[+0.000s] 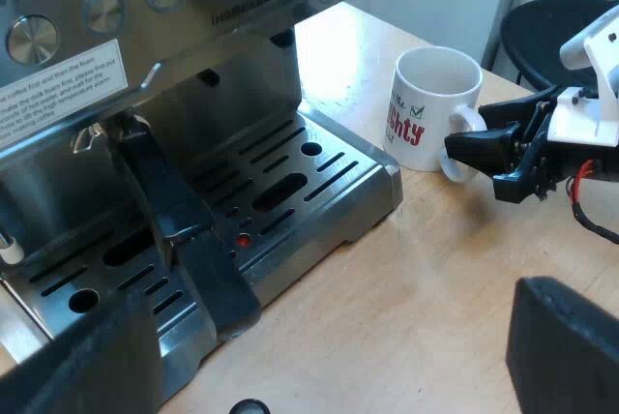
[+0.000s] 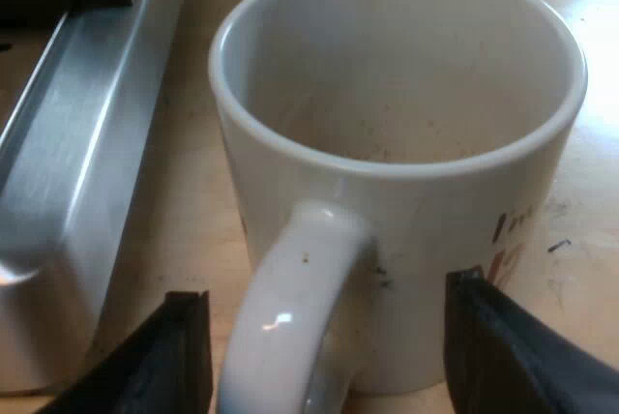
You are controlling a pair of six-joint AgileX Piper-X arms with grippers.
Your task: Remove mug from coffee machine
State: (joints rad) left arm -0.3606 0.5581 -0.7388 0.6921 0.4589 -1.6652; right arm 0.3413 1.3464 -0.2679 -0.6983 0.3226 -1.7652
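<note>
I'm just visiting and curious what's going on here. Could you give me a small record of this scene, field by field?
Mug: white, red lettering, empty, upright on the wooden table beside the drip tray, not on it
Right gripper: open, fingers either side of the mug's handle, not gripping
Left gripper: open, holding nothing, over the table by the drip tray
Espresso machine: holder's dark handle locked into its front
Task state: mug already off the machine
</note>
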